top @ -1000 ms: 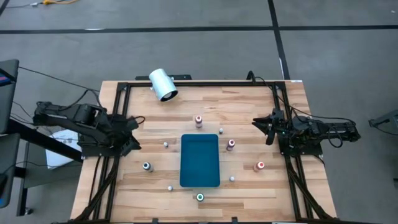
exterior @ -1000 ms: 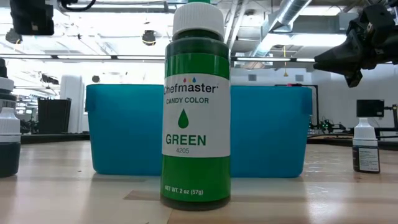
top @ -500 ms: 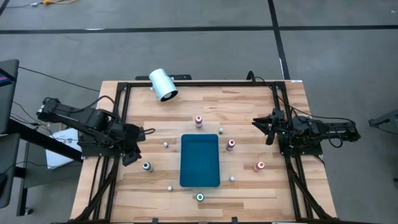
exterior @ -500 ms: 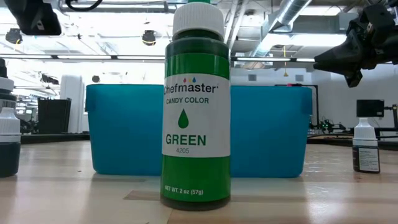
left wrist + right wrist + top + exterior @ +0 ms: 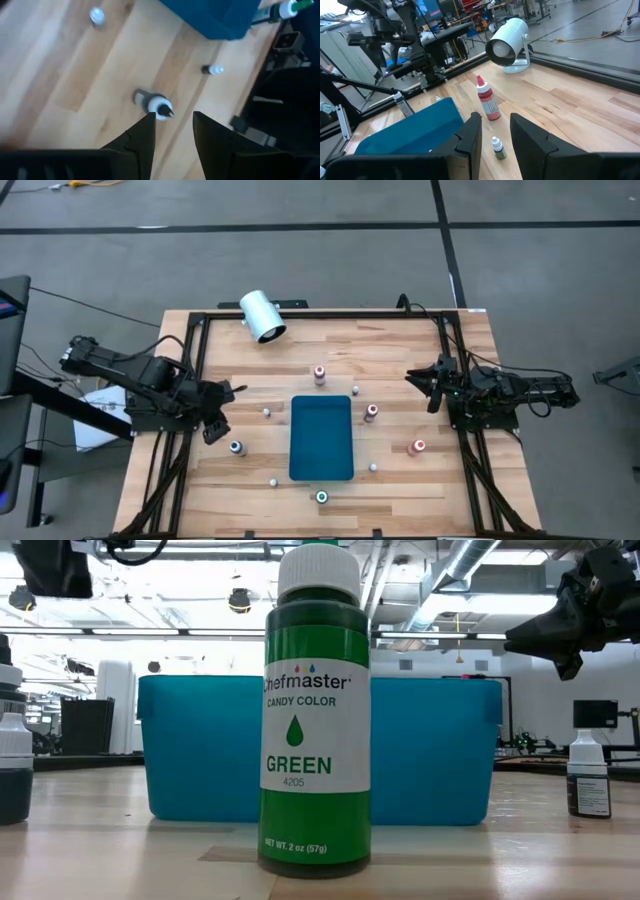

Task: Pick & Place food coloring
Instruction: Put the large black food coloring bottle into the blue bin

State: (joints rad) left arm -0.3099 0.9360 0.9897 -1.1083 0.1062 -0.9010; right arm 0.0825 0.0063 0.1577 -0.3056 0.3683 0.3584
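Several food coloring bottles stand upright on the wooden table around a blue bin (image 5: 321,438). Red-topped ones (image 5: 319,373) (image 5: 371,412) (image 5: 419,446) stand far and right of it. A green one (image 5: 322,497) stands at the near edge, large in the low view (image 5: 315,710). A dark bottle with a white cap (image 5: 236,447) (image 5: 156,104) stands left of the bin. My left gripper (image 5: 215,425) (image 5: 172,117) hangs open above it, tipped down, with the bottle just beyond its fingertips. My right gripper (image 5: 420,380) (image 5: 493,122) waits open at the right side, pointing level.
A big white cylinder (image 5: 262,316) (image 5: 507,45) lies at the far left corner. Tiny bottles (image 5: 267,413) (image 5: 356,391) (image 5: 273,481) (image 5: 373,467) dot the table around the bin. A black frame (image 5: 300,314) borders the table's edges.
My left gripper has moved toward the table's near edge and a little right, toward the dark bottle left of the bin, and has tipped further down. Over the last half second it has kept moving slowly. No bottle has moved.
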